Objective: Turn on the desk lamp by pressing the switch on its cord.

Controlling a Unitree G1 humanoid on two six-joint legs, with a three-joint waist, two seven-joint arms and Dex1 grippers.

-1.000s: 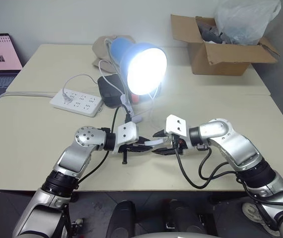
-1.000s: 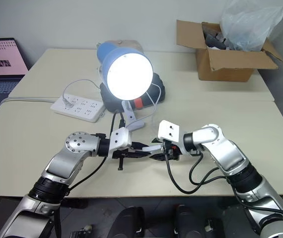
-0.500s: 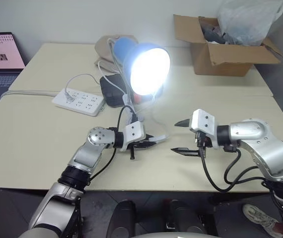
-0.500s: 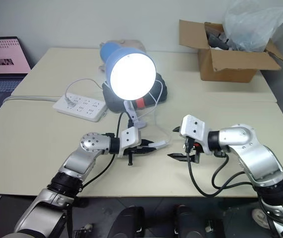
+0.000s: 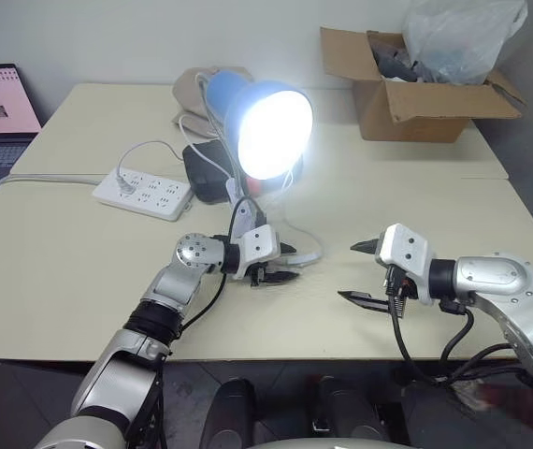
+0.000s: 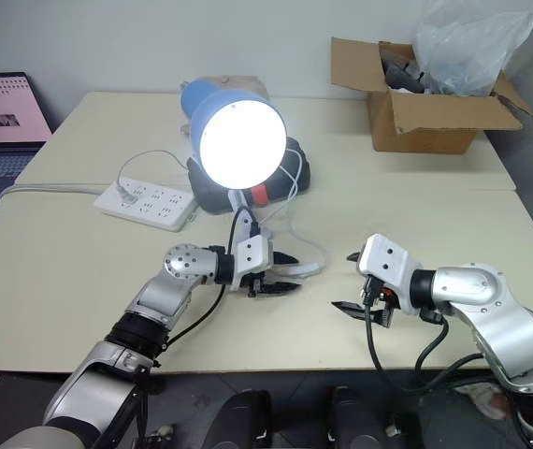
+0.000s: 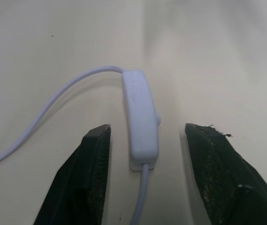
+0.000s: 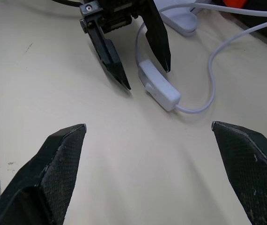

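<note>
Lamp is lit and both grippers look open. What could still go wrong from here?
The switch lies between the open left gripper's fingers; closing again could press the rocker and put the desk lamp out. Pulling away carelessly might snag the cord and tug the lamp. The open right gripper hovers apart and looks harmless.

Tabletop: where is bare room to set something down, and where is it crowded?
Free: the table between power strip and left arm, and the stretch between right gripper and cardboard box. Crowded: around the desk lamp, cord and switch.
</note>
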